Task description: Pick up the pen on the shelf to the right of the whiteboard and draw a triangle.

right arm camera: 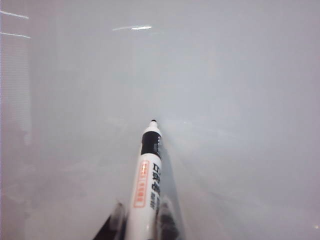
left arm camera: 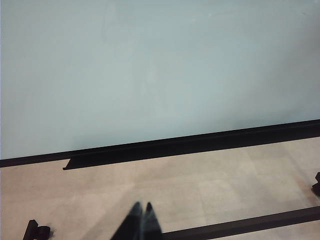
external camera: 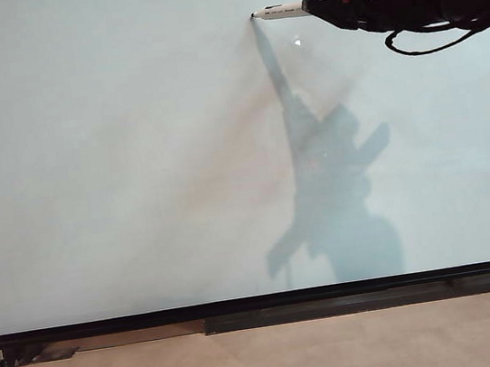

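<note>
R gripper [external camera: 315,2] at upper right of whiteboard [external camera: 133,163], clamped on marker pen [external camera: 280,11], tip at board surface. L gripper [left arm camera: 141,212] low nr floor, fingers together, holding nothing.

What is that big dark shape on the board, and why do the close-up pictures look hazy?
Exterior view: it is the shadow of the right end effector and the pen on the whiteboard. Right wrist view: soft focus, glare streaks from lights. Left wrist view: the left end effector is blurred.
</note>
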Available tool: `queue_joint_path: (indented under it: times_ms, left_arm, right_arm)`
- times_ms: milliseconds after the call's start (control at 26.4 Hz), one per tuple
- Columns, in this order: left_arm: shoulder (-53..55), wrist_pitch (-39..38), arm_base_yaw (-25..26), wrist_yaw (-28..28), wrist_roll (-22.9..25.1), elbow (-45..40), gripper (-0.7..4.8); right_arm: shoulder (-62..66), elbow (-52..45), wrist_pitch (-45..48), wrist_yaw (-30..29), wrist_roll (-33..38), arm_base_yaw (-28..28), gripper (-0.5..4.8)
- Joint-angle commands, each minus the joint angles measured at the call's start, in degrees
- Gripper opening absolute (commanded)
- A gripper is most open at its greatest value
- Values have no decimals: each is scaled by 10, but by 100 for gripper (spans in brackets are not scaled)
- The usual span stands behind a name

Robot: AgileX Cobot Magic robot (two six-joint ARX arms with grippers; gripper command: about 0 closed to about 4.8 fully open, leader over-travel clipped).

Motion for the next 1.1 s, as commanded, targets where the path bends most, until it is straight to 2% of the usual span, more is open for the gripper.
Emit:
queue_joint_path:
  times_ms: [38,644,1098]
  left_arm:
    - [0,-5,0,0,0,1,-5]
    - [0,-5,0,0,0,1,-5]
    - [0,-5,0,0,0,1,-5]
  right_arm:
    - [-2,3,-6,3,-12,1,-5]
    - [59,37,-7,0,-10,19,-4]
    - [82,53,-52,3,-14,35,-5]
